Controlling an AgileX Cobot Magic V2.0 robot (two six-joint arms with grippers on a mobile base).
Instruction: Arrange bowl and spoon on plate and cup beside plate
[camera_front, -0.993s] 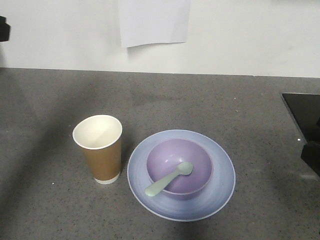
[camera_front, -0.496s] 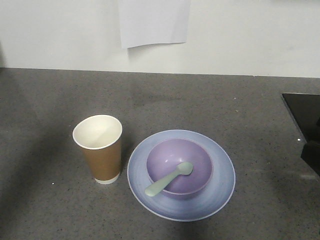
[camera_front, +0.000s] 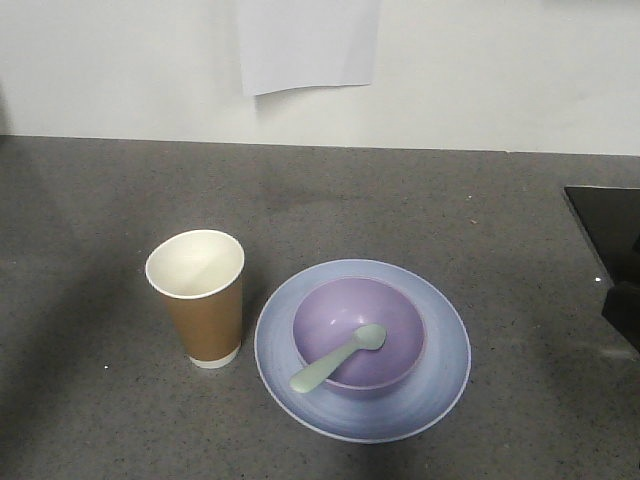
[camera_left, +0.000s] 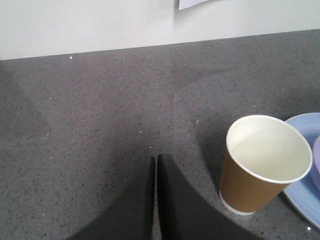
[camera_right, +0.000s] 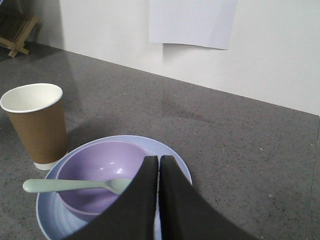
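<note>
The whole plate (camera_left: 304, 165) in view

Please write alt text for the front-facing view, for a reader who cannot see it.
A purple bowl sits on a blue plate, a green spoon leaning inside it, handle over the rim. A brown paper cup stands upright beside the plate on a grey counter.

Paper, plastic and speckled stone

The cup (camera_front: 197, 298) looks like brown paper, plain and dull outside, smooth white inside. The bowl (camera_front: 385, 315) and spoon (camera_front: 338, 357) look like smooth plastic with no shine. The plate (camera_front: 440, 330) is smooth with a soft shine on its rim. The table (camera_front: 400, 200) is dark grey, speckled and dull like stone. A sheet of white paper (camera_front: 308, 42) looks thin and flat.
</note>
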